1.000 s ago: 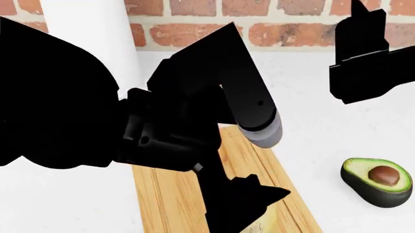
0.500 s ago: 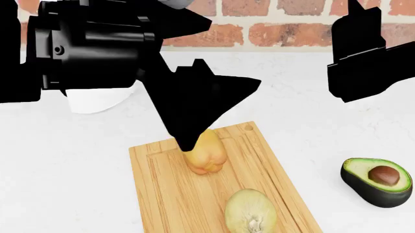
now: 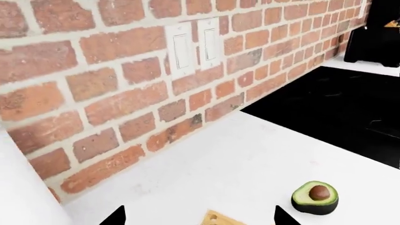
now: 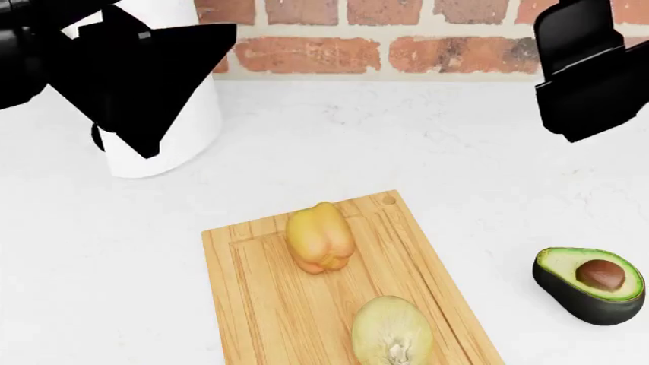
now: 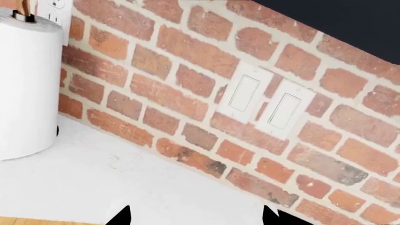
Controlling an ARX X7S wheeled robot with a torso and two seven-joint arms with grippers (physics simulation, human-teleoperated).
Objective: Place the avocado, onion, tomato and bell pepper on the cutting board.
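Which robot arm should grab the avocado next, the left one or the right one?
Probably the right. The avocado sits on the counter to the right of the cutting board, on the right claw's side. The left claw hangs far off by the paper towel roll, with the whole board between it and the avocado.

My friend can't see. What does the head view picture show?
A light wooden cutting board holds a yellow-orange bell pepper and a pale yellow onion. A halved avocado sits on the white counter to its right, under one raised black arm.
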